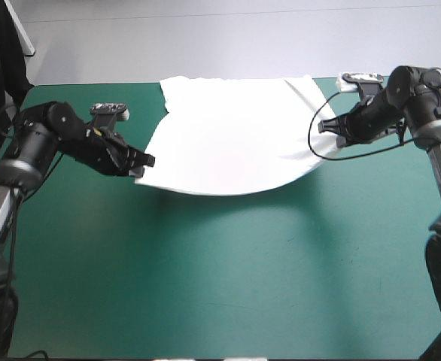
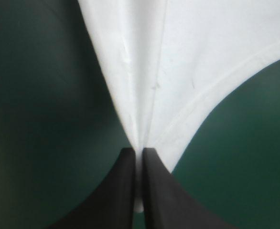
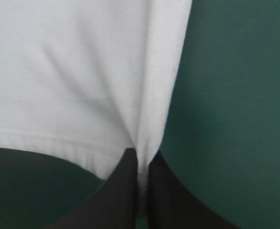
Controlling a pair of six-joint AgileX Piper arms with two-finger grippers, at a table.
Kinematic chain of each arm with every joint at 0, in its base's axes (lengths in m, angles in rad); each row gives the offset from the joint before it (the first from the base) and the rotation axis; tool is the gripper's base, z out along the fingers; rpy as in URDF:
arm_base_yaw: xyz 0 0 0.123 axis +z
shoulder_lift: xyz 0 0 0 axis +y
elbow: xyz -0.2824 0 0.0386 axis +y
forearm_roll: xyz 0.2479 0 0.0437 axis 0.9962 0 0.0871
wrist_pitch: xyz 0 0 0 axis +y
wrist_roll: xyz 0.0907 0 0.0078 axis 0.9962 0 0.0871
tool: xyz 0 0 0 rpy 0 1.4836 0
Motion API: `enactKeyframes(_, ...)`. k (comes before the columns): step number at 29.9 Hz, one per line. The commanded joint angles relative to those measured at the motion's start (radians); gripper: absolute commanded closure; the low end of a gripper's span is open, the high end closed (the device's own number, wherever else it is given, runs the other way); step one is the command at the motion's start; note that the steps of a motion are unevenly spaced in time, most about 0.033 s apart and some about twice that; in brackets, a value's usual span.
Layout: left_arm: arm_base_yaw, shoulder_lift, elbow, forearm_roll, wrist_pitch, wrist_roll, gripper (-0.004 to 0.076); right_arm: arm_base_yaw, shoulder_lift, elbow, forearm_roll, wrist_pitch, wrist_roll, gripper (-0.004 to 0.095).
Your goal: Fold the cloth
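The white T-shirt [image 1: 232,139] hangs stretched between both arms over the far half of the teal-green table [image 1: 205,278], its near hem sagging in a curve above its shadow. My left gripper [image 1: 144,167] is shut on the T-shirt's near left corner. My right gripper [image 1: 326,126] is shut on its right edge. In the left wrist view the white T-shirt [image 2: 178,71] fans out ahead of the left gripper [image 2: 138,153], a thin strip pinched between the black fingers [image 2: 123,191]. The right wrist view shows the T-shirt [image 3: 73,71] rising from the right gripper [image 3: 139,155], hem seam alongside.
The T-shirt's far edge [image 1: 228,79] lies near the table's far edge. A black cable loop [image 1: 333,135] hangs by the right wrist. Bare teal-green cover fills the near half of the table.
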Motion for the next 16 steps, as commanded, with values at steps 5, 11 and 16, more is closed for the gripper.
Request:
enactKeyframes(5, -0.005, -0.303, 0.332, -0.007, -0.045, 0.036, 0.0733, -0.003, -0.376, 0.442, -0.167, -0.019, -0.027, 0.0923)
enactKeyframes(11, -0.005, -0.486, 0.547, -0.005, -0.051, 0.038, 0.0733, 0.01, -0.577, 0.746, -0.199, -0.027, -0.029, 0.0923)
enactKeyframes(16, -0.058, -0.642, 0.686, 0.045, 0.009, 0.008, 0.0733, 0.049, -0.72, 0.899, -0.22, -0.02, -0.014, 0.0923)
